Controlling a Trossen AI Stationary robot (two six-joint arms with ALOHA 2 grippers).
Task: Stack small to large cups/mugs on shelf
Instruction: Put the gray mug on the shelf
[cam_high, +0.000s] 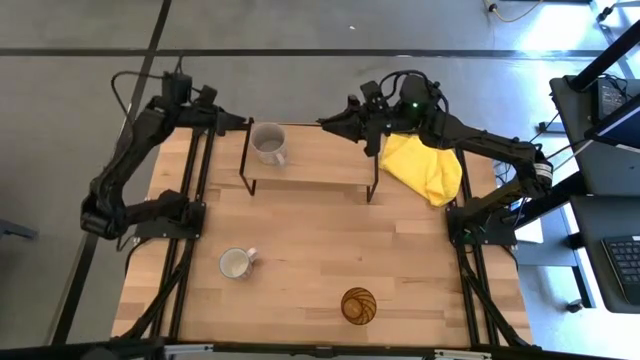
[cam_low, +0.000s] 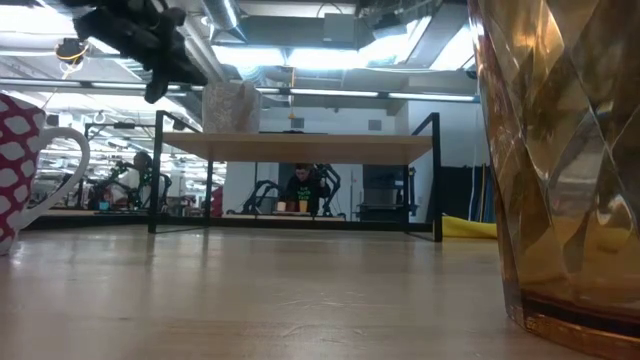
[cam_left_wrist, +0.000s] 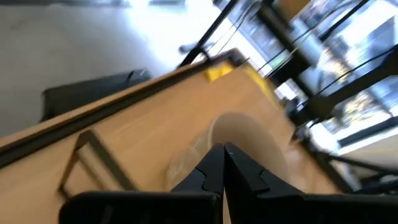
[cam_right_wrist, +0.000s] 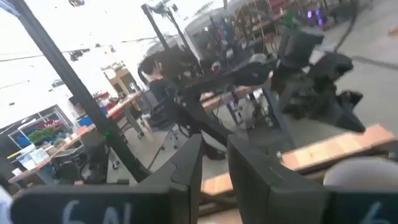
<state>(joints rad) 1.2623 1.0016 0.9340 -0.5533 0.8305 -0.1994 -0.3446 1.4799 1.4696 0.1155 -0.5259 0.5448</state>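
Now the grey mug (cam_high: 268, 143) stands on the shelf (cam_high: 320, 158), near its left end. Just beside it, the left end effector (cam_high: 243, 122) is clenched and empty. White mug (cam_high: 236, 263) and amber tumbler (cam_high: 359, 305) stand on the surface (cam_high: 300, 240). Right end effector (cam_high: 326, 122), slightly parted, holds nothing above the shelf.

Both dark arms reach toward the shelf (cam_high: 305, 160) from opposite ends. The left tool (cam_high: 243, 122) hangs just off the shelf's far left corner, its fingers (cam_left_wrist: 214, 168) pressed together to a point. The right tool (cam_high: 325, 122) hovers over the shelf's far edge, fingers (cam_right_wrist: 186, 165) slightly parted.
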